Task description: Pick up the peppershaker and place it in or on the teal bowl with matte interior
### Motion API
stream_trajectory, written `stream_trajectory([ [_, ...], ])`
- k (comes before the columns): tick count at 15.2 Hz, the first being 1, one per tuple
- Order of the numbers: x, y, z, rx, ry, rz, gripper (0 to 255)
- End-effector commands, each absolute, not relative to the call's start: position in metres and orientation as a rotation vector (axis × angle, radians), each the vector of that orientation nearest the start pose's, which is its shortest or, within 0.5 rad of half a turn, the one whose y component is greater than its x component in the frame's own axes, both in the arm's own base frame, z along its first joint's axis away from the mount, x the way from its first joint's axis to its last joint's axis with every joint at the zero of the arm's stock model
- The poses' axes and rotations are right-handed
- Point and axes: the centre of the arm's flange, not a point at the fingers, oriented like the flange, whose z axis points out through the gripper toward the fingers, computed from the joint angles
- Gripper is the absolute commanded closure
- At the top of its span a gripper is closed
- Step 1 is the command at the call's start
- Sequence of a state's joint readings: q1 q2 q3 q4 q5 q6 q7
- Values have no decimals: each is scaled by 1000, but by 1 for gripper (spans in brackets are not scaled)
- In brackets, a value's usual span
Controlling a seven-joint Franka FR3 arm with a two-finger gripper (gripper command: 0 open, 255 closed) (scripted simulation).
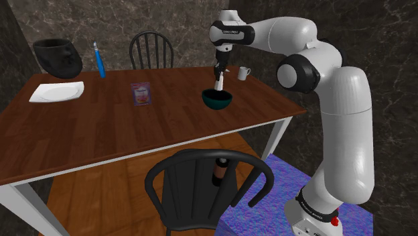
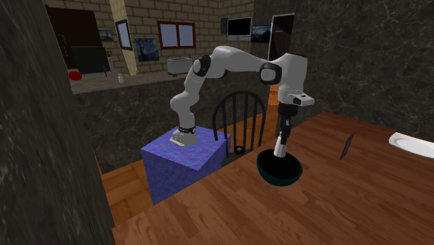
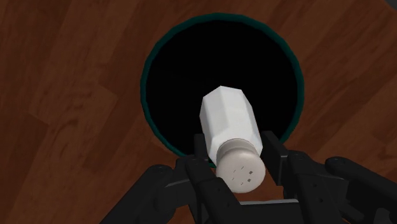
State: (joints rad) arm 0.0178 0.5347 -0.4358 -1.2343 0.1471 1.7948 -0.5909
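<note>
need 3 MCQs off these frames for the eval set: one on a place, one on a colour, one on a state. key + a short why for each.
1. Where is the pepper shaker relative to the bowl?
A. far off to one side
B. over its opening
C. underneath it

2. What colour is the shaker's body?
A. white
B. red
C. yellow

3. What state is the hand in?
A. open and empty
B. shut on nothing
C. shut on the shaker

Key:
1 B, the wrist view shows the shaker against the bowl's dark inside.
2 A, its faceted body is white under a grey cap.
3 C, the two black fingers clasp the shaker just below the cap.
</note>
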Motion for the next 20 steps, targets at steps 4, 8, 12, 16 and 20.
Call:
stream_trajectory([
  [4, 679, -209, 461, -3221, -335, -48, 255],
  [8, 679, -209, 451, -3221, -335, -48, 255],
  [12, 679, -209, 451, -3221, -335, -48, 255],
  [16, 679, -209, 451, -3221, -335, -48, 0],
  [20, 679, -207, 464, -3221, -335, -48, 0],
])
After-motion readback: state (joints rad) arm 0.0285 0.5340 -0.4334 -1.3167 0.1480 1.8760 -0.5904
